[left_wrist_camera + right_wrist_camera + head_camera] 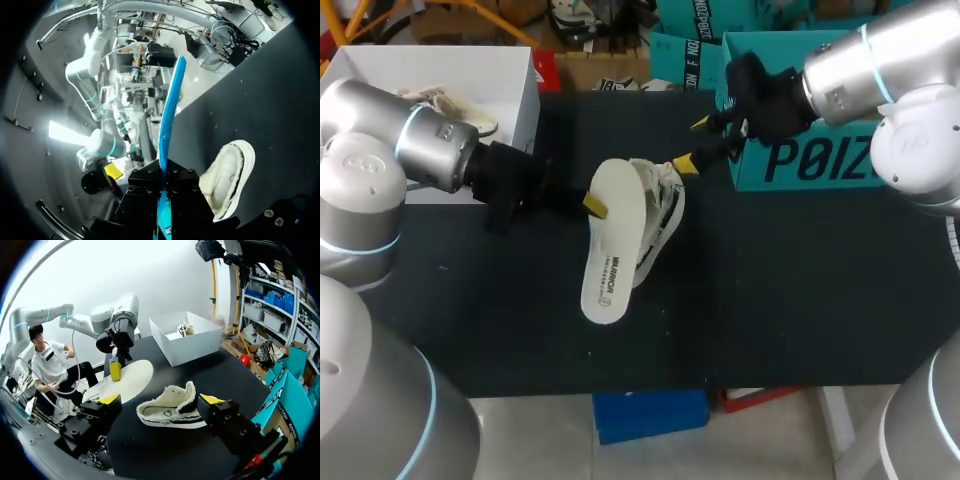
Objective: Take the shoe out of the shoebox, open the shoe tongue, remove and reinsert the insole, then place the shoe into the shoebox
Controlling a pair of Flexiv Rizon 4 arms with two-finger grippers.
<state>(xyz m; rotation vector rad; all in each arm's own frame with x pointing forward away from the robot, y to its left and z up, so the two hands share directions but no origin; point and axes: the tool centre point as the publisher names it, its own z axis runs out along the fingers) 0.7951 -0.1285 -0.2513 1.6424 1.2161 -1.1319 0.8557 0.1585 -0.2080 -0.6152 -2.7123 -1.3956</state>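
While your left gripper (595, 207) is clamping the insole (612, 255) by one long edge, it is holding it lifted and tilted above the table (800, 280), clear of the shoe (663, 215). I judge this is leaving the shoe's cavity free, so you can line the insole up for reinsertion. The shoe is standing upright on its sole on the table, just beside the insole and partly hidden behind it in the head view, with its collar turned toward your right gripper (693, 143). That gripper is standing spread and gripping nothing, its two yellow tips hovering close by the collar. In its wrist view the shoe is sitting ahead of the fingers and between them, though I cannot tell whether either tip is touching it. You are probably placing it there to steady the shoe. The white shoebox (525, 100) is standing well apart at the far left corner, with a second shoe (460, 110) inside.
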